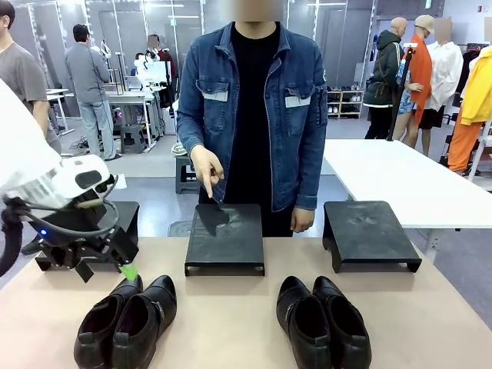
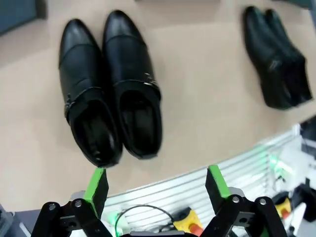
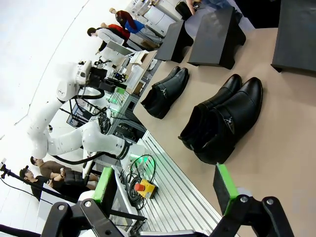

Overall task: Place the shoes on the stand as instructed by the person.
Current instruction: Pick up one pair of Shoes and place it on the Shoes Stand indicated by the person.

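Two pairs of glossy black shoes lie at the table's near side: the left pair [image 1: 127, 319] and the right pair [image 1: 323, 319]. My left gripper [image 1: 123, 269] hangs open well above the table, nearer the left pair's heels than its toes. In the left wrist view the gripper [image 2: 157, 185] is open with nothing between its fingers; that pair [image 2: 108, 89] lies beyond its fingertips and the other pair [image 2: 279, 54] sits farther off. My right gripper [image 3: 165, 190] is open and empty, well short of the nearer pair [image 3: 224, 118]. The person's hand [image 1: 207, 173] points a finger down at the middle stand [image 1: 225, 238].
Three low black stands sit in a row across the table: the left stand [image 1: 84, 231] partly behind my left arm, the middle one, and the right stand [image 1: 369, 234]. A white table [image 1: 400, 177] stands behind on the right. Bare tabletop lies between the two pairs.
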Robot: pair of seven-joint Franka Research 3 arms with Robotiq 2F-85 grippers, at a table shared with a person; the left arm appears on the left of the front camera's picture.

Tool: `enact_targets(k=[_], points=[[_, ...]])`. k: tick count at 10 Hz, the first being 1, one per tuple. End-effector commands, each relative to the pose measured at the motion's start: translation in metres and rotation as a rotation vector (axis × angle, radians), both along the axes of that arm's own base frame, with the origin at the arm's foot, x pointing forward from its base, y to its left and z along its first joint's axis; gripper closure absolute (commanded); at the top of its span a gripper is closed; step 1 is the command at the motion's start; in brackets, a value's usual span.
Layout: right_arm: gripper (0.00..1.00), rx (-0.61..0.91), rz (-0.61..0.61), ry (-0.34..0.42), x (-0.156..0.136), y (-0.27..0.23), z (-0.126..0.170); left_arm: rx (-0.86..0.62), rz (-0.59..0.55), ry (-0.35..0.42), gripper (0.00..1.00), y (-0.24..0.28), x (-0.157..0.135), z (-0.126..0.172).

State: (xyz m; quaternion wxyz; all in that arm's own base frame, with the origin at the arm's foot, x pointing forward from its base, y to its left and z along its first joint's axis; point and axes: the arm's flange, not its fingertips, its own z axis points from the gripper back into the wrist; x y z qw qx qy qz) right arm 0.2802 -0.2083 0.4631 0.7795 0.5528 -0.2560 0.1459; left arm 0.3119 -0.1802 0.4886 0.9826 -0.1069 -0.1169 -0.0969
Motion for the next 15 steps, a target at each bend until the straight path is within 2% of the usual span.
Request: enact_targets(k=[1, 2, 3, 6, 9, 13, 15], points=[[0.00, 0.013, 0.001, -0.020, 0.000, 0.000, 0.001, 0.029, 0.111, -0.012, 0.00, 0.000, 0.013, -0.022], [0.00, 0.013, 0.001, -0.020, 0.000, 0.000, 0.001, 0.022, 0.142, 0.001, 0.00, 0.000, 0.017, -0.034], [0.00, 0.013, 0.001, -0.020, 0.000, 0.000, 0.001, 0.033, 0.189, -0.039, 0.00, 0.000, 0.025, -0.049], [0.00, 0.013, 0.001, -0.020, 0.000, 0.000, 0.001, 0.039, 0.272, 0.004, 0.00, 0.003, 0.035, -0.080], [0.00, 0.013, 0.001, -0.020, 0.000, 0.000, 0.001, 0.104, 0.263, 0.053, 0.00, 0.001, 0.033, -0.107], [0.00, 0.013, 0.001, -0.020, 0.000, 0.000, 0.001, 0.118, 0.275, 0.081, 0.00, -0.002, 0.031, -0.141], [0.00, 0.013, 0.001, -0.020, 0.000, 0.000, 0.001, 0.152, 0.273, 0.072, 0.00, -0.001, 0.030, -0.153]])
